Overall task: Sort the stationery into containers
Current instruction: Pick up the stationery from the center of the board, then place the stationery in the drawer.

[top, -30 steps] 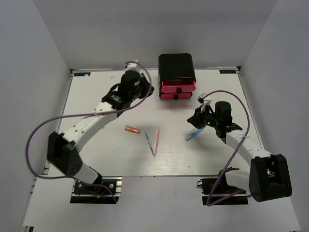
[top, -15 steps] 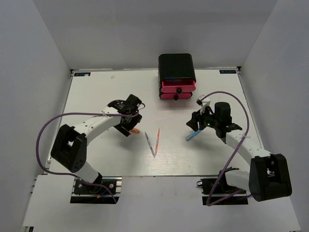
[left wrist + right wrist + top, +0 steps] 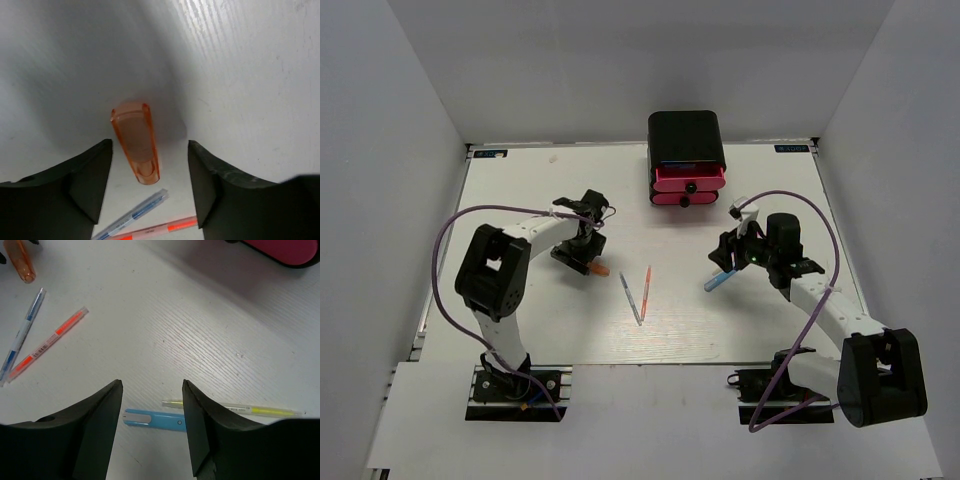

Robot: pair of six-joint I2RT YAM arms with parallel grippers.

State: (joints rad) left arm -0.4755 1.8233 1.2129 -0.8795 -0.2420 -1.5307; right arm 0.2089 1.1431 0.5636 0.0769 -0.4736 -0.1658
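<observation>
An orange capsule-shaped piece point(image 3: 136, 142) lies on the white table point(image 3: 540, 190) between the fingers of my left gripper point(image 3: 149, 150), which is open and low over it; from above the piece point(image 3: 599, 269) pokes out beside the gripper point(image 3: 582, 254). My right gripper point(image 3: 734, 256) is open and empty just above a light-blue marker point(image 3: 155, 420) and a yellow pen point(image 3: 235, 409). A grey-blue pen point(image 3: 631, 298) and a red pen point(image 3: 646, 290) lie mid-table. The pink drawers point(image 3: 687, 185) in their black box point(image 3: 686, 138) stand at the back, the upper one partly open.
Grey walls close in the table on the left, back and right. Purple cables loop from both arms. The grey-blue pen point(image 3: 131, 216) and red pen point(image 3: 155, 231) lie just below the orange piece in the left wrist view.
My left arm swung back from near the drawers and came down over the orange piece, open. My right gripper stayed over the light-blue marker, shifting only slightly.
</observation>
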